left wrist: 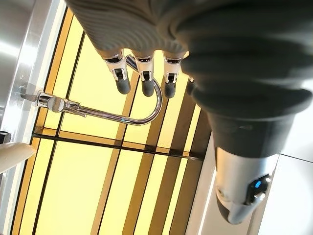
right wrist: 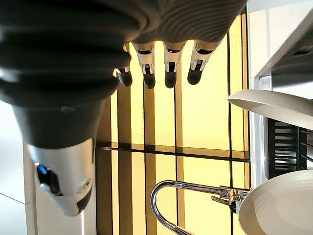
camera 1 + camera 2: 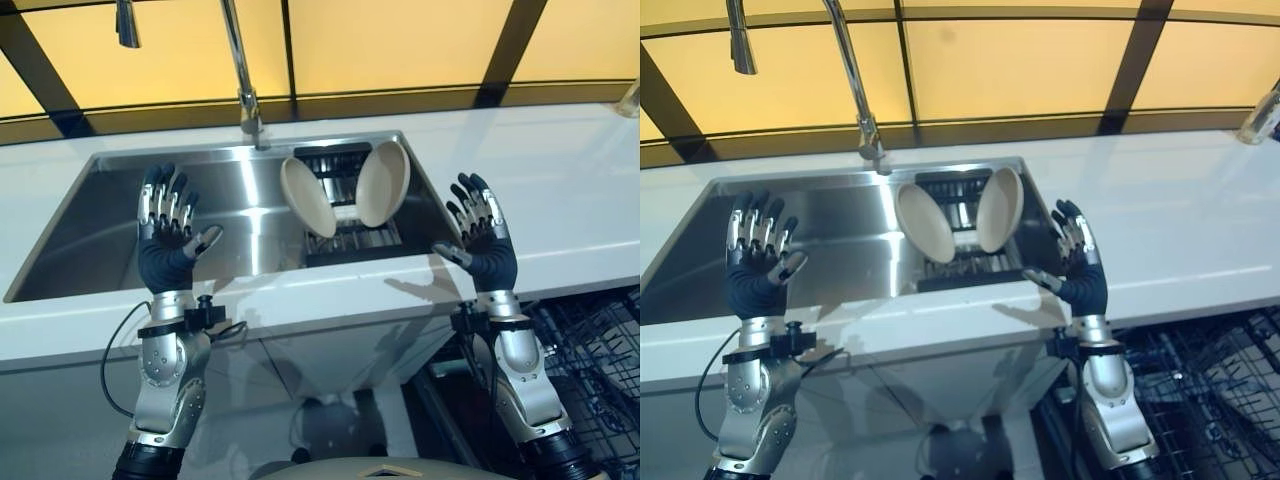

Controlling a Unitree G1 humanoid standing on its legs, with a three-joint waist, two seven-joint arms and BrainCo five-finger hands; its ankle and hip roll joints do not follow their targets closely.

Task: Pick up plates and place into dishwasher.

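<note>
A long white counter (image 3: 560,190) runs across the middle of the picture, with a shiny metal sink (image 3: 100,240) set into it. Two cream plates (image 3: 308,197) stand on edge on a dark rack (image 3: 352,238) at the sink's right end. A tall tap (image 3: 245,90) stands at the counter's back edge.

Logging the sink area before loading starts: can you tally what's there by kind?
Plates: 2, one leaning left and one leaning right, both beige, standing on the dark rack in the sink
Racks: 1
Faucets: 1
Robot hands: 2, left hand and right hand, both open and empty
Total: 6
</note>
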